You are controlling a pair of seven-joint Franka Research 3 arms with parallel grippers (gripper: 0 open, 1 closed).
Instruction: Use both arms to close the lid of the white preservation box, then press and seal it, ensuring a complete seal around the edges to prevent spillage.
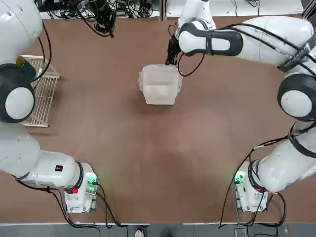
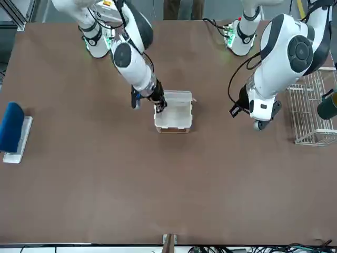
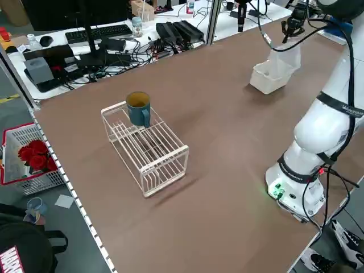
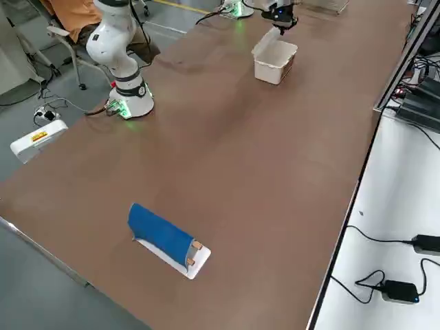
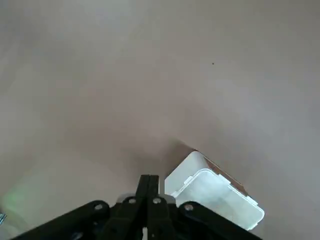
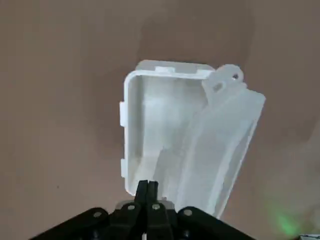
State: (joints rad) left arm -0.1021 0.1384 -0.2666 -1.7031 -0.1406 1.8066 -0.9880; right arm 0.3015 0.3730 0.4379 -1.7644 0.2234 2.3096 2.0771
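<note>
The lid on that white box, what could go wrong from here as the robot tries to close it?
The lid stands half open, and the right gripper, fingers shut, is beside it: pushing off-centre could slide or tip the white preservation box on the bare table. The left gripper hangs well away, so nothing steadies the box. An uneven push may leave one edge unsealed.

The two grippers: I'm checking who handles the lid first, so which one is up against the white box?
The right gripper, shut, at the box beside its raised lid; the left gripper hangs well away.
</note>
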